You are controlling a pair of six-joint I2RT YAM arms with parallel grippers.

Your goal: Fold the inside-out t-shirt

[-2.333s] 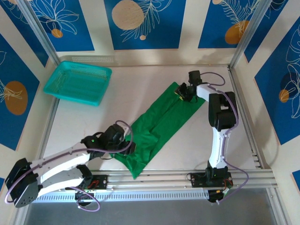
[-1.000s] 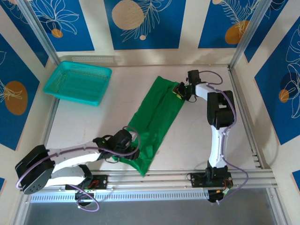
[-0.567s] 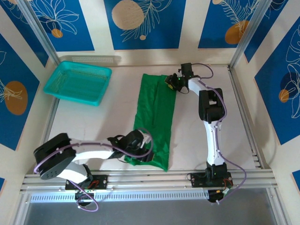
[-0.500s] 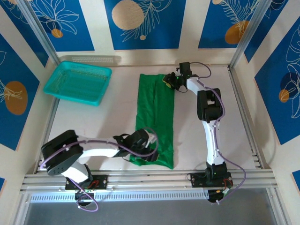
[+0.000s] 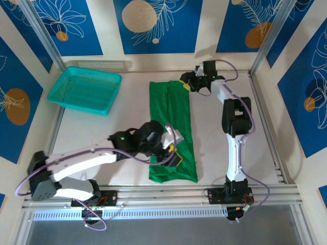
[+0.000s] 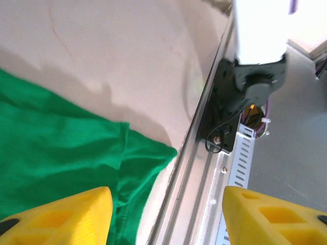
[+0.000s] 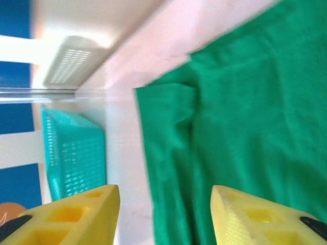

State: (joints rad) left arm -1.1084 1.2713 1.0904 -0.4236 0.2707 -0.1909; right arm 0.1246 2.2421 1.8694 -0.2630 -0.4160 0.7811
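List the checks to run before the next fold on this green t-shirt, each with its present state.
1. Left end effector open, holding nothing: ok.
2. Right end effector open, free of cloth: ok.
3. t-shirt lying as a long strip on the table: ok.
4. t-shirt's near corner short of the metal rail: ok.
5. Teal basket apart from the t-shirt: ok.
6. Whether it is inside out: cannot tell.

White arm links (image 5: 84, 157), black joints (image 5: 236, 122), looping purple cables (image 5: 177, 137); left gripper (image 6: 166, 219) and right gripper (image 7: 163, 214) carry yellow wedge fingers (image 6: 61, 214).
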